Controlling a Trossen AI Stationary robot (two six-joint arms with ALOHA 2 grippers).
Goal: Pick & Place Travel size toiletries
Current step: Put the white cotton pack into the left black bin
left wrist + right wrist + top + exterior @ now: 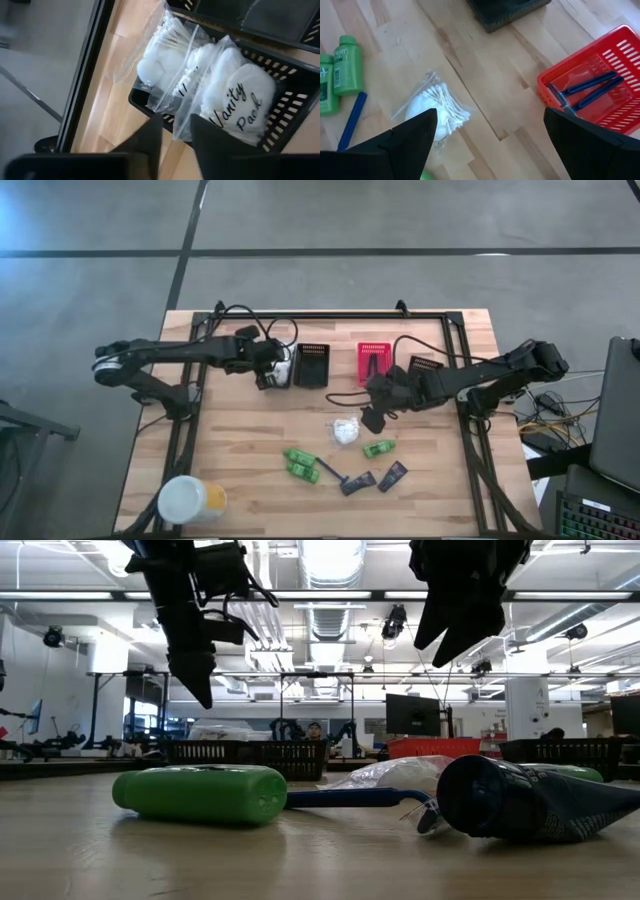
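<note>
My left gripper (pixel 268 374) (pixel 176 131) hovers open, with a narrow gap, over a black basket (pixel 280 131) near the table's far left. The basket holds white crinkly "Vanity Pack" packets (pixel 239 105). My right gripper (pixel 374 417) (pixel 490 116) hangs wide open above the table's middle, beside a white cotton-swab packet (pixel 431 107) (pixel 343 431) lying flat. Green bottles (pixel 298 463) (pixel 378 448) (pixel 200 794), a blue razor (pixel 331 471) (pixel 352 120) and dark tubes (pixel 357 482) (pixel 393 475) (pixel 535 802) lie near the front. Blue razors (pixel 590 89) lie in the red basket (pixel 372 363). My left gripper's fingertips (pixel 152 131) stand on either side of the lower edge of a clear packet (pixel 181 126) that sticks out over the basket's rim. I cannot tell whether they touch it.
A black basket (pixel 312 365) stands between the left one and the red one, and another black basket (pixel 425 367) is right of the red. A white-and-yellow round tub (pixel 190 501) sits at the near left corner. A dark frame (pixel 330 316) borders the work area.
</note>
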